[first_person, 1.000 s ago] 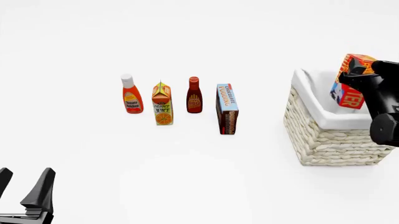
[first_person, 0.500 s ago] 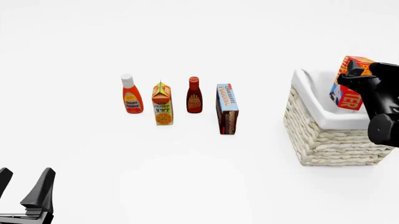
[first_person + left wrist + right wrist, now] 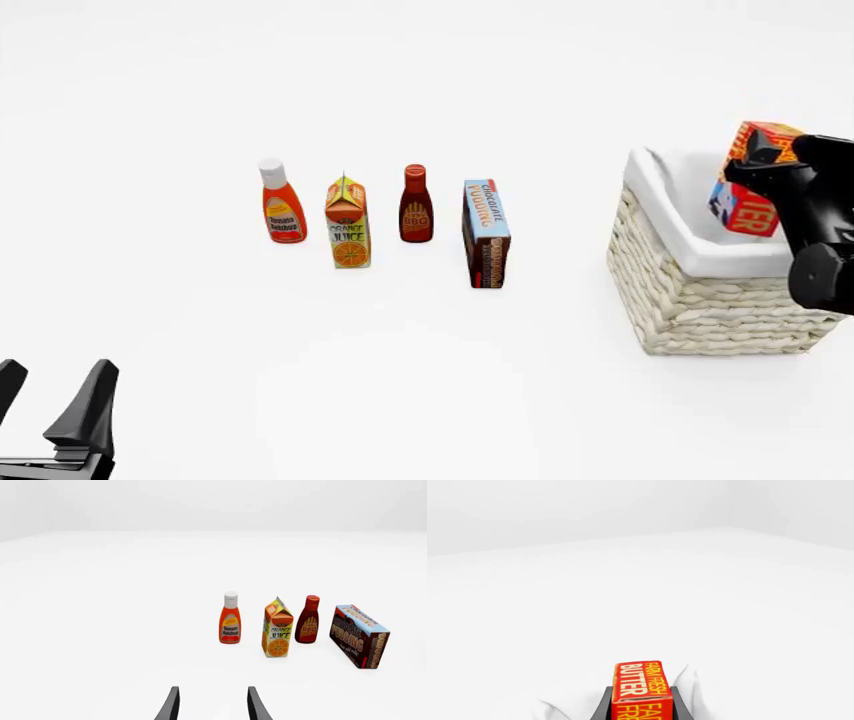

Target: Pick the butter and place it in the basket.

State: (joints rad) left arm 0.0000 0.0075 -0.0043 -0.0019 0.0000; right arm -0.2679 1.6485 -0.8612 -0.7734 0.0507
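Observation:
The red-orange butter [image 3: 750,180] box hangs tilted above the open top of the cream wicker basket [image 3: 694,290] at the right of the front view. My right gripper [image 3: 763,160] is shut on it. In the right wrist view the butter [image 3: 642,687] sits between the dark fingers, lettering up, with the basket's white lining [image 3: 697,692] just below it. My left gripper [image 3: 54,400] rests open and empty at the near left corner; its two fingertips [image 3: 172,705] show in the left wrist view.
A row of groceries stands mid-table: tomato ketchup bottle [image 3: 280,203], orange juice carton [image 3: 348,222], BBQ sauce bottle [image 3: 416,204] and chocolate pudding box [image 3: 486,233]. The left wrist view shows the same row, with the pudding box [image 3: 359,635] at its end.
The right gripper and butter have stayed almost in place over the basket. The left arm has not moved.

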